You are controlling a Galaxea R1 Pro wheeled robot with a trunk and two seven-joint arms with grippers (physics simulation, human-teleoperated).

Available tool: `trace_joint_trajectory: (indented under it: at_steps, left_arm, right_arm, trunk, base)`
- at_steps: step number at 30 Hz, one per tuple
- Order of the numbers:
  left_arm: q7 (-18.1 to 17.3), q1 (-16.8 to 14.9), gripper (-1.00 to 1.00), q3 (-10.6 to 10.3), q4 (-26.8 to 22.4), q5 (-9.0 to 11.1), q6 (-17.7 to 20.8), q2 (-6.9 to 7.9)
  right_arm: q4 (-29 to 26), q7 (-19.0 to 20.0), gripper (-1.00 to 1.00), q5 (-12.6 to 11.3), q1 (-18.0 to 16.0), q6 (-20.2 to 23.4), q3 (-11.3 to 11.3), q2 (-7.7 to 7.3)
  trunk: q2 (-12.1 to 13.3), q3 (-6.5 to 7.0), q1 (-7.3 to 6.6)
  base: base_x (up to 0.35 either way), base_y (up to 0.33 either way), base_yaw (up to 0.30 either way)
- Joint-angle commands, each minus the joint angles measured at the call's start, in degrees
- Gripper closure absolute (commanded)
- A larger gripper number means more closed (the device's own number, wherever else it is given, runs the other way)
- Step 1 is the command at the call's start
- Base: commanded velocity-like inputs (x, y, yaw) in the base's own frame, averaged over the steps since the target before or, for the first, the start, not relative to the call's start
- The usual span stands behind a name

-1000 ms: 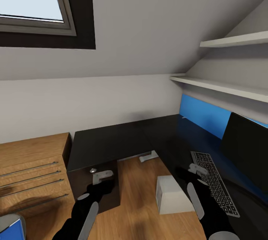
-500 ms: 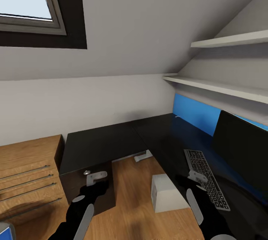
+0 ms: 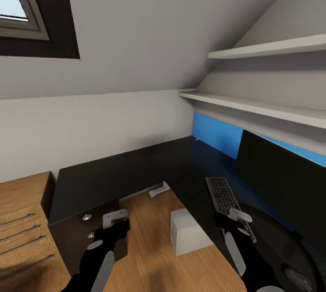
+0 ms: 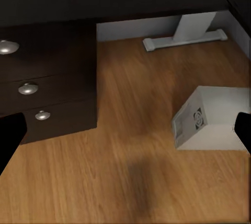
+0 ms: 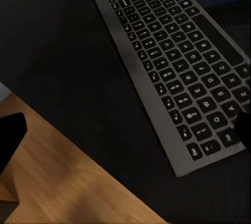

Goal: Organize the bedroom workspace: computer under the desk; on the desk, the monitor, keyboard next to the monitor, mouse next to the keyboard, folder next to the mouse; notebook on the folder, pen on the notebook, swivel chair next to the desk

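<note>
One long L-shaped desk [image 3: 117,174] with black top and bright blue back panel, set into the corner under a sloped ceiling. One wide black flat monitor [image 3: 280,183] upright on the desk against the blue panel. One slim dark grey keyboard [image 3: 225,199] with black keys flat on the desk top in front of the monitor, near the desk's front edge; also seen in the right wrist view [image 5: 172,62]. One small dark oval mouse [image 3: 298,277] on the desk at the head view's lower right corner, apart from the keyboard.

One small white box-shaped computer case [image 3: 186,231] on the light wood floor [image 3: 149,260] beside the desk edge, tilted, vent face showing in the left wrist view [image 4: 209,119]. Three round silver knobs [image 4: 27,88] counted on the black drawer fronts. One white desk foot [image 4: 183,33] on the floor under the desk. One light wood dresser [image 3: 20,228] with four bar handles visible, left of the desk. Two white wall shelves [image 3: 258,106] above the desk.

Left tool [image 3: 115,219] held over the drawer unit, fingers apart, nothing gripped. Right tool [image 3: 239,216] above the keyboard's near end, fingers apart, nothing gripped.
</note>
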Motion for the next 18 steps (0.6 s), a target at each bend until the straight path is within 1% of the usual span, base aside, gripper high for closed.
trace_joint_trajectory:
  at_steps: [1, 5, 8, 11, 18]
  left_arm:
    - [0.79, 0.48, -1.00, -0.13, -0.59, 0.60, -0.28, 0.01]
    - [1.13, 1.32, -1.00, -0.21, -2.33, 0.60, -0.79, -0.01]
    - [1.16, 1.40, -1.00, -0.22, -2.68, 0.60, -0.80, -0.01]
    - [1.18, 1.45, -1.00, -0.22, -3.49, 0.63, -0.77, -0.01]
    - [1.18, 1.53, -1.00, -0.22, -4.89, 0.76, -0.69, -0.01]
  right_arm:
    - [-0.03, -0.25, -1.00, -0.47, -0.05, 0.20, 0.27, 0.06]
    - [0.52, -0.28, -1.00, -0.46, -0.05, 0.18, 1.51, 0.01]
    - [0.97, -0.28, -1.00, -0.41, -0.05, 0.15, 2.48, 0.01]
    - [1.35, -0.33, -1.00, -0.38, -0.05, 0.11, 4.19, 0.00]
    - [2.32, -0.34, -1.00, -0.37, -0.05, 0.02, 5.58, 0.08]
  trunk:
    - [-0.10, -0.12, 0.03]
    - [-0.10, -0.12, 0.03]
    - [-0.10, -0.12, 0.03]
    - [-0.10, -0.12, 0.03]
    - [-0.10, -0.12, 0.03]
  base:
    - [0.000, 0.000, -0.268]
    - [0.000, 0.000, -0.268]
    - [0.000, 0.000, -0.268]
    - [0.000, 0.000, -0.268]
    - [0.000, 0.000, -0.268]
